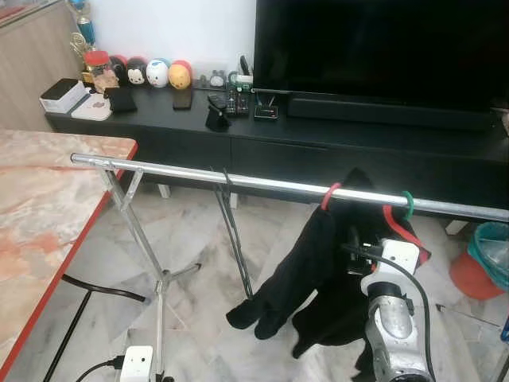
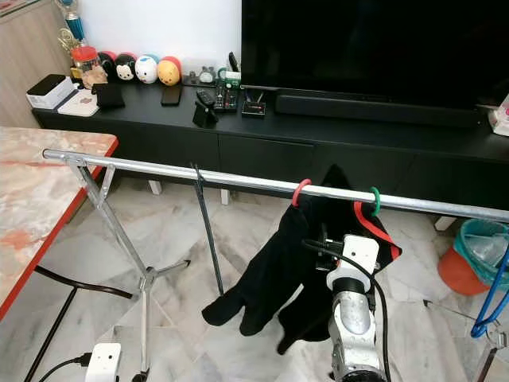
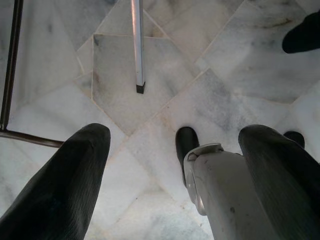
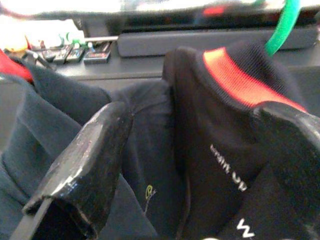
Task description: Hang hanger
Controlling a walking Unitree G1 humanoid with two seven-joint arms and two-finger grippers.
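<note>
- The green hanger (image 2: 374, 200) is hooked over the metal rail (image 2: 238, 181), just beside a red hanger (image 2: 300, 192), and carries a black garment with a red collar (image 4: 240, 65).
- Risk: the right hand (image 4: 200, 160) sits close against that garment; a fingertip snagging the cloth as it pulls away could drag the green hook off the rail or sway the light rack.
- The right hand's fingers (image 4: 85, 155) are spread wide either side of the collar, clamped on nothing; whether they touch the cloth I cannot tell.
- The left hand (image 3: 170, 165) hangs idle below the rail over the marble floor (image 3: 150, 85), fingers apart and empty.
</note>
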